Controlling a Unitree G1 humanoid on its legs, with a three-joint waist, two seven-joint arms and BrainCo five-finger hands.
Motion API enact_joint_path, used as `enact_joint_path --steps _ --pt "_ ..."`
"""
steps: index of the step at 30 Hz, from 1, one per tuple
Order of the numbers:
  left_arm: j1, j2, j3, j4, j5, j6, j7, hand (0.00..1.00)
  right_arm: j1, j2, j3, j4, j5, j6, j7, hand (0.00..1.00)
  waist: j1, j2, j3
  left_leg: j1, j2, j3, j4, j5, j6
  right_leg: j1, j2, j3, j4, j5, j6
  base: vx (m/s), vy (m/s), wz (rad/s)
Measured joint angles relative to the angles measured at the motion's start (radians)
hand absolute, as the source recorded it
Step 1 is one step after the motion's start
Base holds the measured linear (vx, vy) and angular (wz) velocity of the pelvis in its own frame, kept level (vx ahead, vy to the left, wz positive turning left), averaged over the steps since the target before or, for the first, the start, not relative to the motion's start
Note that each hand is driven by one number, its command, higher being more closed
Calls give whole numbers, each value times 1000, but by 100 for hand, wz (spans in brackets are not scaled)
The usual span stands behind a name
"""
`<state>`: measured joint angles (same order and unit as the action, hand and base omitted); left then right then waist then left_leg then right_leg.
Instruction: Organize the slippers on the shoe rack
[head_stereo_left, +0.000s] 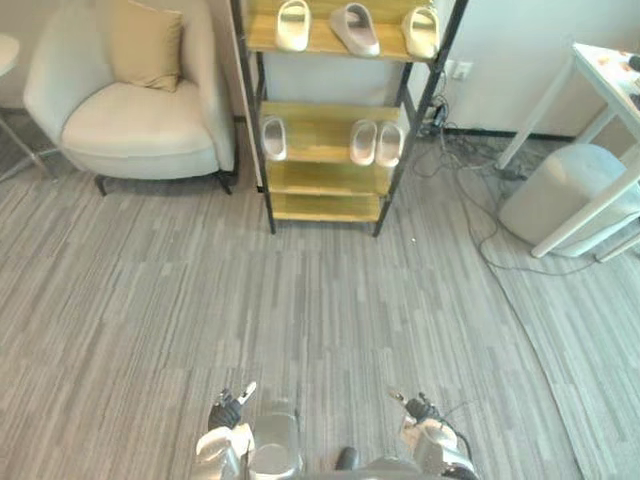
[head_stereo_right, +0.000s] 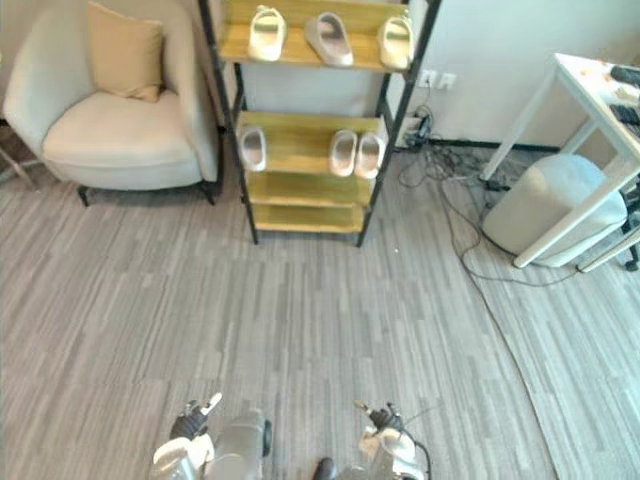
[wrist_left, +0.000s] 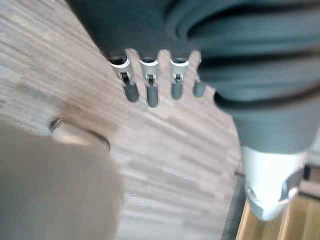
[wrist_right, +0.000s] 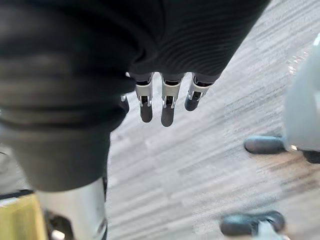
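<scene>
The shoe rack (head_stereo_left: 325, 120), a black frame with wooden shelves, stands against the far wall. On its upper shelf lie a cream slipper (head_stereo_left: 292, 24), a grey slipper (head_stereo_left: 354, 28) and another cream slipper (head_stereo_left: 421, 32). One shelf down, a pale slipper (head_stereo_left: 274, 138) lies alone at the left and a pale pair (head_stereo_left: 376, 143) sits at the right. The two lowest shelves are bare. My left hand (head_stereo_left: 228, 415) and right hand (head_stereo_left: 425, 415) hang low, far from the rack. Each is open and holds nothing, with straight fingers (wrist_left: 152, 92) and fingers (wrist_right: 167, 107) over the floor.
A cream armchair (head_stereo_left: 140, 120) with a tan cushion stands left of the rack. To the right are a white table (head_stereo_left: 600, 90) and a grey pouf (head_stereo_left: 565, 195), with cables (head_stereo_left: 470, 170) trailing over the floor. Grey wood-look floor lies between me and the rack.
</scene>
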<state>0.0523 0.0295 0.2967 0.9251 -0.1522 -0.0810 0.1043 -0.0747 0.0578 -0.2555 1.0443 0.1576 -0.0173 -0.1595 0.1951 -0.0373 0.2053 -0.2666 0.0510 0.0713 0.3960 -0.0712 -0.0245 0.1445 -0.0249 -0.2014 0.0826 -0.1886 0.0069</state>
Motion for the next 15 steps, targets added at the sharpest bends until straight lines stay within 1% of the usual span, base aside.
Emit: enact_joint_path --steps 1,2,3,4,5,6,7,8,9,10,11,12,13,14,15 --pt "1 -1 3 1 0 1 2 0 0 0 0 -2 0 0 0 0 1 0 -1 -6 0 6 19 -13 5 2 -4 3 -5 7 9 493 153 -19" --pt "4 0 4 3 0 1 2 0 0 0 1 -8 -1 -2 1 0 11 1 -2 -9 1 19 47 -37 19 6 -9 14 -5 13 18 333 142 -17" --pt "5 0 8 6 0 2 2 0 -1 3 2 -9 -2 -3 2 0 12 0 -2 -1 -2 29 57 -52 35 12 -15 22 7 17 23 400 173 -7" --pt "5 0 10 11 0 3 2 0 2 5 6 -8 -3 -2 4 0 11 0 -2 26 -10 33 51 -72 47 6 -26 28 69 14 29 449 198 -1" --pt "11 -2 -1 10 0 3 1 0 12 5 6 -8 -4 -3 4 0 12 5 -7 68 -10 34 25 -103 47 -27 -33 31 185 0 51 345 165 1" --pt "10 2 -5 12 0 5 1 0 19 5 8 -7 -5 -2 7 0 12 2 -6 97 -16 34 16 -121 51 -69 -49 38 319 -14 77 325 134 1" --pt "10 14 -22 15 0 8 0 0 36 6 8 -9 -11 -2 8 0 10 -4 -7 143 -29 27 4 -149 60 -155 -81 51 547 6 112 336 85 16" --pt "12 25 -42 16 0 10 0 0 54 6 8 -9 -16 0 12 0 5 -9 -9 185 -43 17 0 -173 66 -224 -113 49 729 27 133 365 63 25" --pt "12 29 -51 15 0 11 0 0 67 6 9 -19 -29 2 13 0 -1 -6 -9 219 -49 8 -2 -187 73 -265 -131 45 828 16 125 390 27 40" --pt "8 29 -51 14 0 13 0 0 75 5 5 -48 -38 0 18 0 -14 -7 -11 268 -51 -13 -12 -204 80 -309 -141 18 901 -8 100 388 -6 58" --pt "12 28 -50 15 -1 13 0 0 77 6 0 -52 -39 -3 22 0 -33 -11 -14 305 -47 -39 -29 -209 80 -336 -150 -16 903 -35 84 375 -31 69" --pt "7 24 -51 15 -1 14 0 0 74 6 -9 -51 -39 -5 22 0 -41 -12 -14 338 -39 -55 -50 -210 80 -362 -149 -46 871 -51 66 397 -72 63" --pt "-4 16 -49 15 -1 15 0 0 69 6 -19 -49 -40 -9 22 0 -41 -8 -11 380 -27 -65 -80 -210 80 -380 -143 -74 806 -60 50 442 -111 44" --pt "-3 5 -47 15 -1 15 1 0 65 6 -24 -50 -40 -14 22 0 -41 1 -10 429 -5 -79 -117 -210 80 -406 -113 -89 681 -61 41 533 -164 39" --pt "-5 -3 -46 15 0 16 2 0 59 6 -28 -50 -39 -17 23 0 -47 5 -12 449 11 -93 -142 -211 80 -431 -83 -79 558 -46 29 425 -164 43"
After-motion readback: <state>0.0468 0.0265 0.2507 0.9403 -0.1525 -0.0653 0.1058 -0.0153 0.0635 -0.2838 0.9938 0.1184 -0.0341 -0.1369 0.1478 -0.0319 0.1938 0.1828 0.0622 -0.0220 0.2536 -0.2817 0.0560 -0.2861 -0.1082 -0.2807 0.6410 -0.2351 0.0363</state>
